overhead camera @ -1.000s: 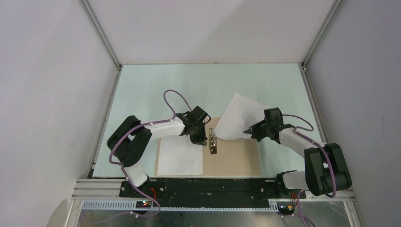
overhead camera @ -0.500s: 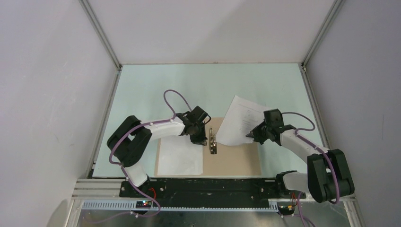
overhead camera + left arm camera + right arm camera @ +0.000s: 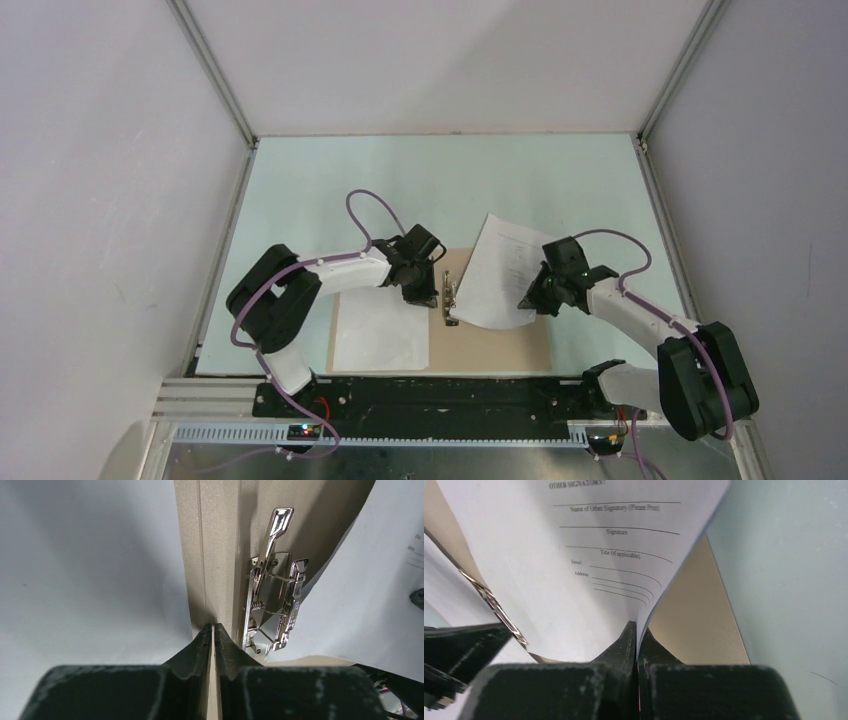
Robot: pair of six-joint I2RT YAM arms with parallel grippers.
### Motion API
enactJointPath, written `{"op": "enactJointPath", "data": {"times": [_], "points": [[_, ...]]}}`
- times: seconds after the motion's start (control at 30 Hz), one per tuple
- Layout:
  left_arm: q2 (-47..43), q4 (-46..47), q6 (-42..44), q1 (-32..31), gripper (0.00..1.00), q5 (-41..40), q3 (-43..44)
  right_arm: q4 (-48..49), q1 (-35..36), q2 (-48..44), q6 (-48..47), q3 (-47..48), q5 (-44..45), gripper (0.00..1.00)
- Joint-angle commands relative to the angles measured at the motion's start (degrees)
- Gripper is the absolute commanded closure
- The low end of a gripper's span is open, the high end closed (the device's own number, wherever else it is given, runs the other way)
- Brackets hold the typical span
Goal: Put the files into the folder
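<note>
The tan folder (image 3: 500, 345) lies open on the table. A blank sheet (image 3: 380, 335) lies flat on its left half. The metal clip (image 3: 449, 300) stands on the spine with its lever raised. My right gripper (image 3: 527, 300) is shut on the right edge of the printed sheet (image 3: 495, 275) and holds it curved over the folder's right half, its left edge next to the clip. My left gripper (image 3: 428, 295) is shut, tips down on the folder's spine beside the clip. In the left wrist view the shut tips (image 3: 213, 627) sit left of the clip (image 3: 272, 605).
The pale green table (image 3: 400, 190) stretches behind the folder, with grey walls and metal frame rails around it. In the right wrist view the table (image 3: 789, 580) lies right of the folder's edge (image 3: 694, 615).
My right gripper has moved nearer with the printed sheet, bringing it lower over the folder's right half and up to the clip. The left arm has not moved.
</note>
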Motion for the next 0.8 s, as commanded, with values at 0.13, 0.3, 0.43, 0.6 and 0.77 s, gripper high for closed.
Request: {"op": "enactJointPath", "data": {"times": [0.13, 0.3, 0.43, 0.6, 0.77], "points": [[3.3, -2.7, 2.6, -0.7, 0.88, -1.8, -1.2, -10.7, 6.2, -1.1, -8.3, 5.6, 8.2, 1.0], [3.5, -2.8, 2.7, -0.7, 0.88, -1.7, -1.0, -13.8, 6.8, -1.2, -10.3, 6.9, 13.7, 1.0], [3.4, -3.0, 2.9, -0.7, 0.88, -1.7, -1.1, -13.8, 7.0, -0.9, -10.9, 7.1, 12.9, 1.0], [3.3, -3.0, 2.8, -0.7, 0.88, -1.8, -1.3, -13.0, 9.5, 0.2, -9.2, 7.1, 12.5, 1.0], [3.3, -3.0, 2.8, -0.7, 0.88, -1.6, -1.2, -11.8, 10.5, 1.8, -7.7, 7.1, 10.8, 1.0]]}}
